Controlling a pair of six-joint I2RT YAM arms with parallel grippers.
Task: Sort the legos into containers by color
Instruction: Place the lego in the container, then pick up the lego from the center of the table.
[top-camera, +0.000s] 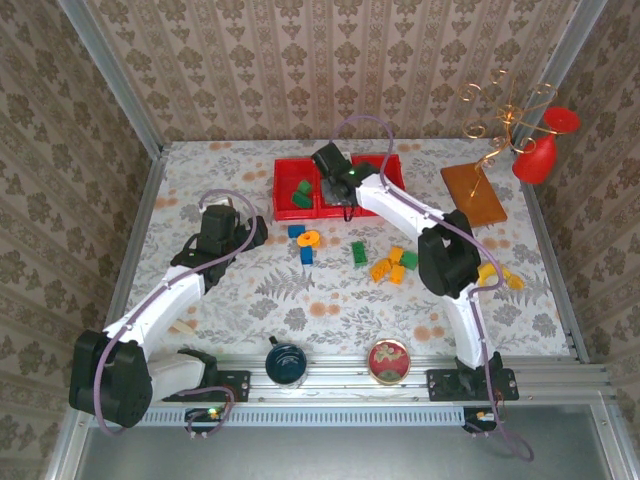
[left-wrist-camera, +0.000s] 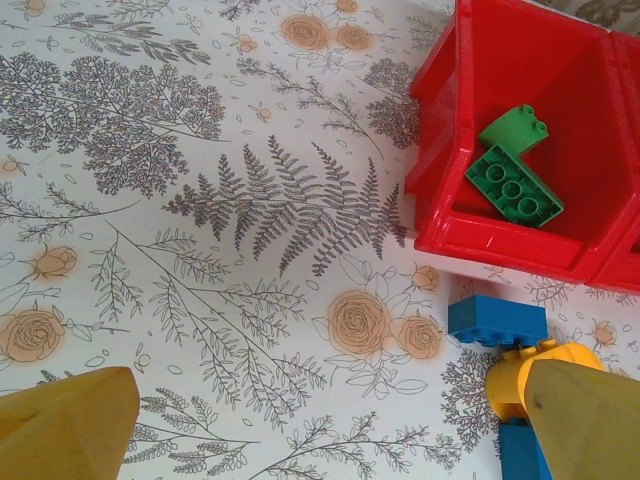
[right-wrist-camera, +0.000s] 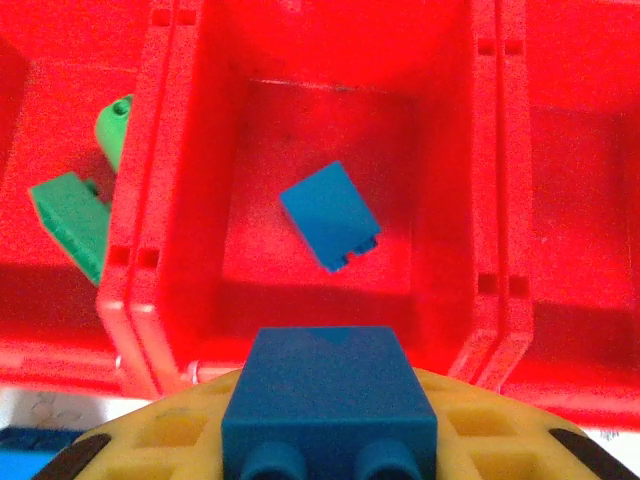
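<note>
The red containers tray (top-camera: 288, 205) sits at the back centre. My right gripper (top-camera: 345, 192) hangs over its middle compartment, shut on a blue lego (right-wrist-camera: 330, 400). Another blue lego (right-wrist-camera: 330, 215) lies on that compartment's floor. Two green legos (right-wrist-camera: 75, 222) (left-wrist-camera: 513, 185) lie in the left compartment. My left gripper (left-wrist-camera: 330, 425) is open over bare table just left of the tray. Beside its right finger (left-wrist-camera: 585, 415) lie a blue lego (left-wrist-camera: 497, 322), the orange ring (left-wrist-camera: 515, 372) and a second blue lego (left-wrist-camera: 520, 455). Green legos (top-camera: 358, 252) and orange legos (top-camera: 385, 268) lie scattered further right.
A dark blue cup (top-camera: 286, 362) and a round red tin (top-camera: 388, 361) stand at the near edge. A yellow banana-like object (top-camera: 500, 274) lies by the right arm. A wooden board with a gold wire stand (top-camera: 473, 192) and a red goblet (top-camera: 540, 150) occupy the back right.
</note>
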